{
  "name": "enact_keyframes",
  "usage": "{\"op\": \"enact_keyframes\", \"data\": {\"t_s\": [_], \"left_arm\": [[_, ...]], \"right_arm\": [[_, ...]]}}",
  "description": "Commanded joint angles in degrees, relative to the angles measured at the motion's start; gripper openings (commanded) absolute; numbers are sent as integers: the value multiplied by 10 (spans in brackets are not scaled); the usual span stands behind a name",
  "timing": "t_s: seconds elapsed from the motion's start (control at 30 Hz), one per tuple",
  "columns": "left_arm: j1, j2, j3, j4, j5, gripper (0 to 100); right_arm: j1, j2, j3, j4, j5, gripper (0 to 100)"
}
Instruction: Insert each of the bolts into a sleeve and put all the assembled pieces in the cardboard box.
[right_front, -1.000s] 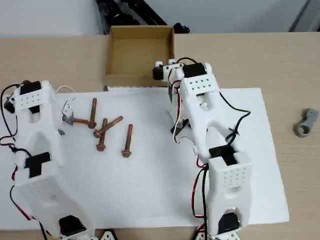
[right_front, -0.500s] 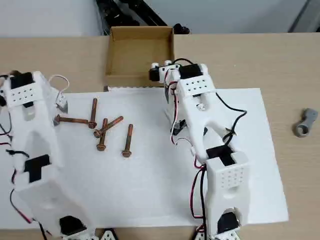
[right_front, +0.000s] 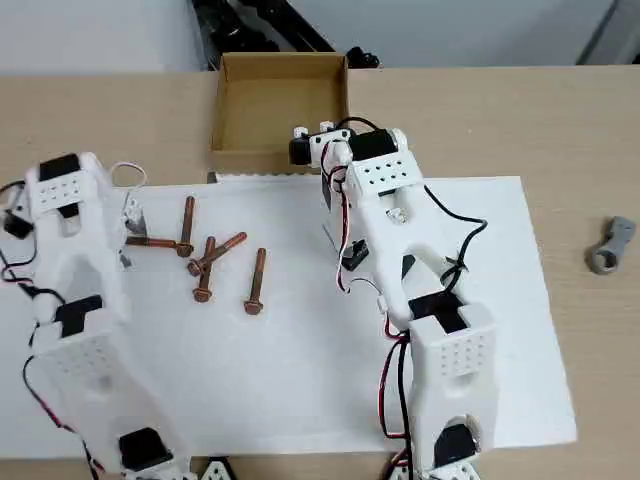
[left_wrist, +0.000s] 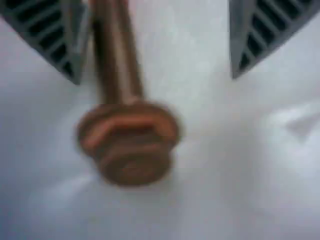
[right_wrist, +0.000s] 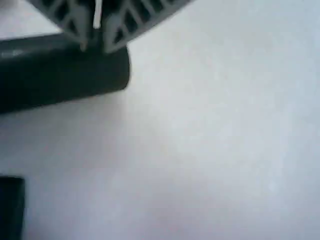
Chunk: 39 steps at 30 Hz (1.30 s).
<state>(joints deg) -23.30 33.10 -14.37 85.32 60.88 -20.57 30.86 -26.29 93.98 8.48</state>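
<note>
1. Wooden surface (right_front: 560, 120) carries a white sheet (right_front: 300, 380). The cardboard box (right_front: 228, 110) stands open-topped at the sheet's far edge, and a grey part (right_front: 610, 245) lies well apart on the bare wood.
2. Copper-coloured bolts (right_front: 257, 282), each a plain shaft with a flanged head, lie on the sheet. I count five: one alone, two crossed, one upright beside those, and one by the left arm.
3. Left hand (left_wrist: 155, 72) is spread wide over the sheet. That last bolt's shaft lies between the fingers, close against one, with its head pointing out.
4. Right hand (right_wrist: 97, 42) has its fingers drawn almost together, tips at the edge of a dark sleeve (right_wrist: 60, 75) lying on the sheet.
5. Two sleeves can be counted: that one and a second sleeve (right_wrist: 10, 205) nearby.
</note>
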Motion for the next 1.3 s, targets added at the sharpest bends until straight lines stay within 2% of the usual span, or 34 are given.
{"op": "enact_keyframes", "data": {"t_s": [0.0,0.1,0.2,0.37,0.53,0.73,0.9,1.1,1.27], "left_arm": [[-2,33,-20,-39,5,181],[-9,56,-21,-41,5,179],[-26,58,-21,-41,-1,125],[-36,58,-21,-44,-73,11],[-33,55,-25,-33,-127,5],[-14,-23,-46,0,-192,5],[-3,-142,-43,50,-210,5],[30,-283,-29,87,-333,5],[33,-379,55,84,-396,5]], "right_arm": [[-1,-4,-25,-5,0,5],[-1,-4,-25,-2,0,5],[-1,-4,-25,-1,0,5],[-1,-4,-25,-3,0,5],[-1,-7,-25,0,-3,5],[-1,-7,-40,-6,-118,5],[7,-6,-97,-6,-200,5],[31,-4,-124,-14,-276,5],[51,22,-122,-61,-356,5]]}}
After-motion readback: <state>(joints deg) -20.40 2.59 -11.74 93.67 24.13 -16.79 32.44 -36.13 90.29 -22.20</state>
